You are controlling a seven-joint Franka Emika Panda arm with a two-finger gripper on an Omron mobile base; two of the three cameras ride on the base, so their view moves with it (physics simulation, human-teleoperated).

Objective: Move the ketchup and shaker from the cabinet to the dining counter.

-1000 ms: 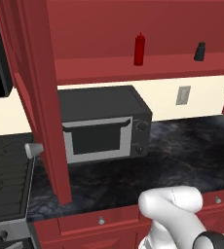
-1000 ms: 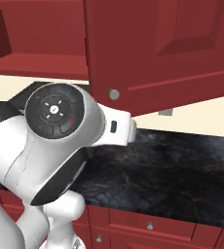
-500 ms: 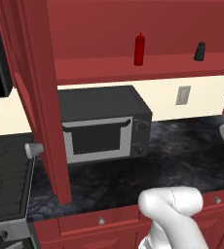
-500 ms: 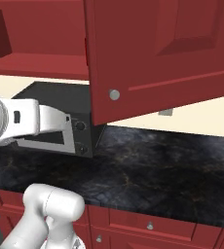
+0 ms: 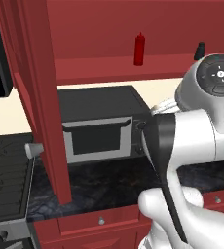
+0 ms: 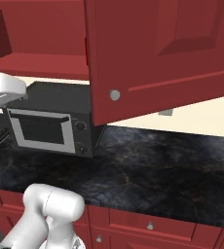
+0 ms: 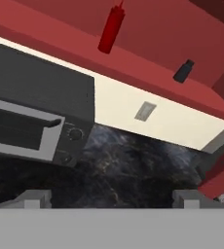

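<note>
The gripper [image 7: 111, 198] stands with its fingers [image 7: 34, 198] spread wide, holding and touching nothing. Above the microwave [image 5: 102, 127], the ketchup [image 7: 111, 28] stands upright on the cabinet [image 5: 114, 65] shelf, the shaker [image 7: 183, 71] well apart along the same shelf, both far from the fingers.

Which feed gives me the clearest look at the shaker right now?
Hand view: the shaker stands unblocked on the cabinet shelf, right of the ketchup. In the left base view the arm partly covers it.
</note>
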